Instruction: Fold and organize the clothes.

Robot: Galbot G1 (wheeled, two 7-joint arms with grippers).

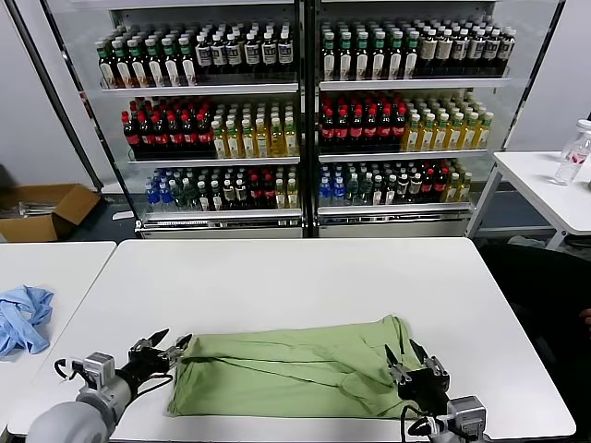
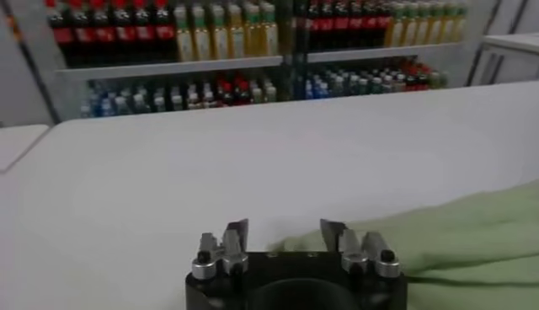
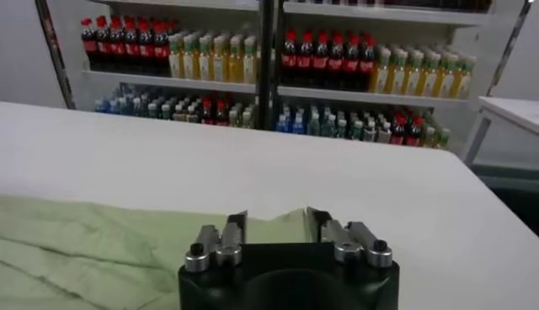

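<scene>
Right, over at the far left a light blue cloth [image 1: 23,317] lies crumpled on the neighbouring table, well apart from my work, and I'm leaving it alone. Coming in, my left tool [image 1: 170,347] hovers just beside the left edge of the green polo shirt [image 1: 286,367], fingers spread wide with nothing between them. From the left wrist view that edge [image 2: 472,236] sits right off my open fingers [image 2: 237,232], the fabric bunched low against the white tabletop [image 1: 295,277].

The shirt itself lies across the near part of the tabletop as a long, half-folded band, creased, running side to side. I cannot make out collar or buttons from here.

On to the right end: my right tool [image 1: 407,356] is over the shirt's right edge, fingers likewise apart and holding nothing. The right wrist view shows green cloth [image 3: 101,244] under and beside those fingers [image 3: 237,226], with bare tabletop beyond.

My read: the lengthwise fold is made and I'm placed for the next one, both tools at opposite ends and not yet gripping. Next calls for only my left tool to drop down, pinch its end through all layers, then carry one end over towards the other. Thin fabric like this may slip or lift only its top layer, so a low, firm pinch.
</scene>
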